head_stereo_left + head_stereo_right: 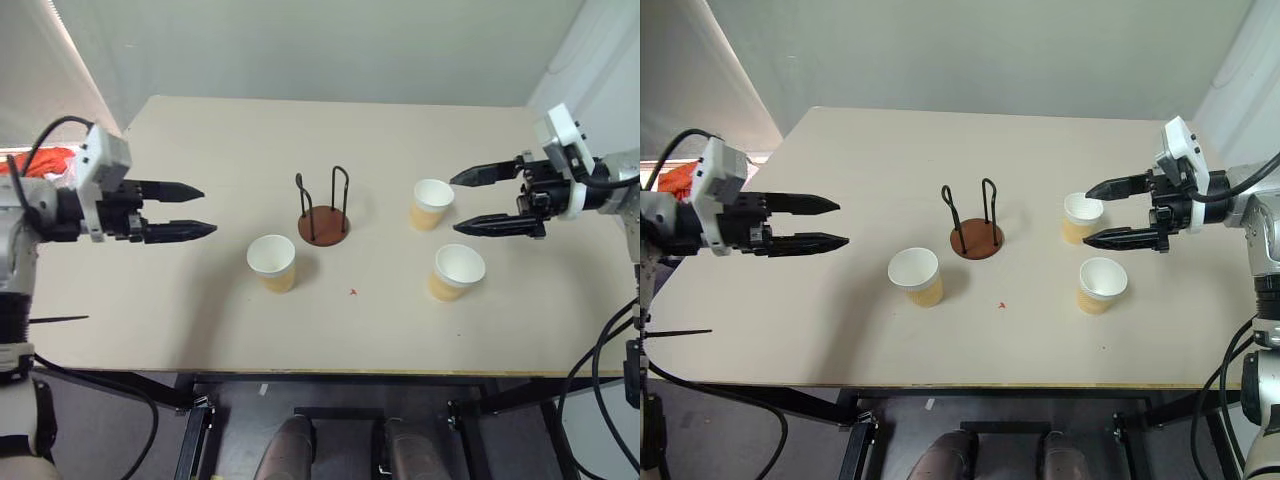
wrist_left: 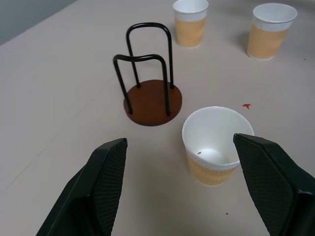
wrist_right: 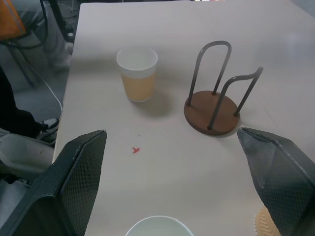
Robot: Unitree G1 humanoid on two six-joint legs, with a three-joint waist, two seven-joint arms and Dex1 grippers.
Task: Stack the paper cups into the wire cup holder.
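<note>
Paper cups, three in all, stand upright and apart on the pale table (image 1: pixel 180 300): tapered, white at rim and inside, pale yellow-orange outside. One cup (image 1: pixel 272 263) sits just left of and nearer than the wire holder (image 1: pixel 324 210); its inside holds nothing but a small dark speck at the bottom. The far right cup (image 1: pixel 432 204) and the near right cup (image 1: pixel 457 272) stand on the right side, close together, not touching. Holder at table centre: round reddish-brown disc base, two thin black wire loops upright, no cup in it. A tiny red fleck (image 1: pixel 352 292) lies on the table. Left gripper (image 1: pixel 198 210) hovers above the left side, fingers spread, holding nothing. Right gripper (image 1: pixel 462 203) hovers beside the far right cup, fingers wide apart, holding nothing.
</note>
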